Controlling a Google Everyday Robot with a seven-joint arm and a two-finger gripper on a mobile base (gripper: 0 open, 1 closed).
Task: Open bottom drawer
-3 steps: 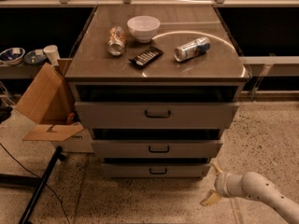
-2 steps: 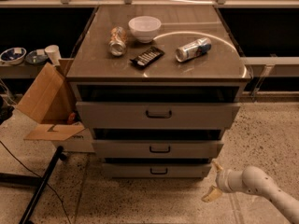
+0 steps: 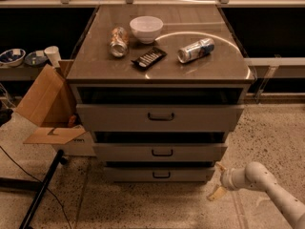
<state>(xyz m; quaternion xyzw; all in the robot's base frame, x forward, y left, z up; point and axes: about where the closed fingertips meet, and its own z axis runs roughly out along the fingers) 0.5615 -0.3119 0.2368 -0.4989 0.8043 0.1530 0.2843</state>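
Observation:
The bottom drawer [image 3: 159, 174] is the lowest of three grey drawers in the cabinet, with a shallow flat front and a small dark bar handle [image 3: 161, 175]. Its front stands slightly out from the cabinet, with a dark gap above it. My gripper [image 3: 218, 180] is low at the right, just off the drawer's right end, near the floor. Its two pale fingers [image 3: 215, 193] are spread apart and hold nothing. The white arm [image 3: 267, 190] comes in from the lower right corner.
The middle drawer [image 3: 161, 152] and the top drawer [image 3: 159, 117] sit above. On the cabinet top are a white bowl [image 3: 146, 28], two cans [image 3: 196, 49] and a dark wrapped snack bar. An open cardboard box [image 3: 50, 108] and a black stand leg [image 3: 40, 190] are at the left.
My gripper has moved down and forward toward the bottom drawer's right end. The drawers have not moved.

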